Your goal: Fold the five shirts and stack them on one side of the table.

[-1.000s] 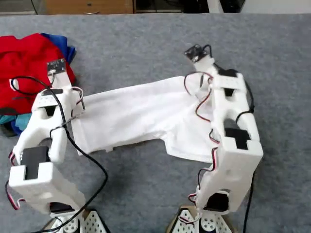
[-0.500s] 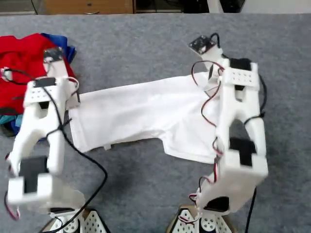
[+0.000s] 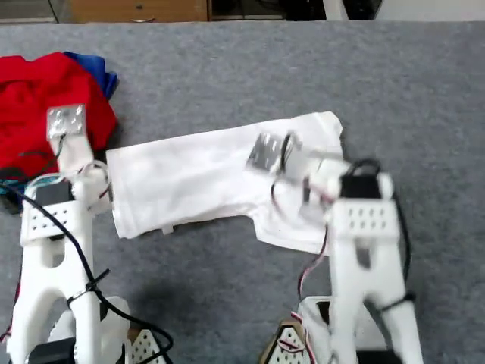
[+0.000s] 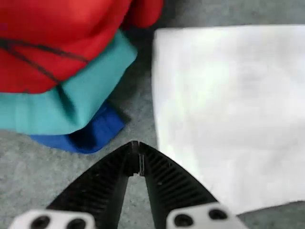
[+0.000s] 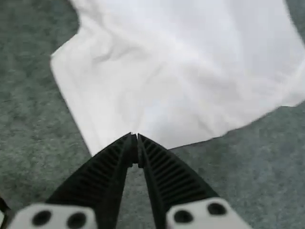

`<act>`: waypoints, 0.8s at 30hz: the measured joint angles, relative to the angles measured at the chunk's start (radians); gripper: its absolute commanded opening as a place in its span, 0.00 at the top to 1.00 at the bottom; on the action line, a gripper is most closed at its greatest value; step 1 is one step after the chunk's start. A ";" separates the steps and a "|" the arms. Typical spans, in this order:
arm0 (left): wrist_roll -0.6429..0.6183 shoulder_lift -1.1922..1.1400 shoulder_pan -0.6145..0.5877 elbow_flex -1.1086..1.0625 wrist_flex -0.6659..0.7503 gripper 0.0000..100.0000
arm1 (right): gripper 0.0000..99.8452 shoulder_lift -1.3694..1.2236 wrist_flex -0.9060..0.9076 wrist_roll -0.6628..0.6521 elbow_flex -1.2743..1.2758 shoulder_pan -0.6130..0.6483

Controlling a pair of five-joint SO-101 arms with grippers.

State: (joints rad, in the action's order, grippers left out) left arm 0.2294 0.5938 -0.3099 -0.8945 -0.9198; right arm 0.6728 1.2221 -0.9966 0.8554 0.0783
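The white shirt (image 3: 204, 178) lies partly folded at frame centre. The shirt heap (image 3: 38, 114), upper left, is unfolded. Left gripper (image 4: 135, 162) and right gripper (image 5: 134, 143): jaws together, empty. Progress is judged early.

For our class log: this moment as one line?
shirt: white, spread on table | left pincer: shut, beside pile | right pincer: shut, at shirt edge

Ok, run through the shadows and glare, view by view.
High view: even light, one soft patch of shadow on the table at the lower left. Left wrist view: the white shirt glares almost featureless, with dark shadow beside the red shirt. Right wrist view: folds show as faint grey shading.
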 measured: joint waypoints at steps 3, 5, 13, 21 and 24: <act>0.023 -0.011 -0.029 -0.077 0.074 0.98 | 0.86 0.081 -0.031 -0.002 0.155 0.038; 0.029 -0.028 -0.034 -0.129 0.130 0.98 | 0.84 0.095 -0.061 -0.002 0.216 0.057; 0.032 -0.054 -0.037 -0.239 0.276 0.98 | 0.84 0.034 -0.094 -0.002 0.265 0.087; 0.034 -0.063 -0.037 -0.239 0.308 0.98 | 0.84 -0.080 -0.163 0.006 0.273 0.161; 0.032 -0.063 -0.037 -0.239 0.310 0.98 | 0.84 -0.164 -0.203 0.006 0.273 0.164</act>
State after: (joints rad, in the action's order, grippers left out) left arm 0.2616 0.5309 -0.3468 -1.1339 -0.6099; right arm 0.5086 1.0196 -0.9904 1.1285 0.2424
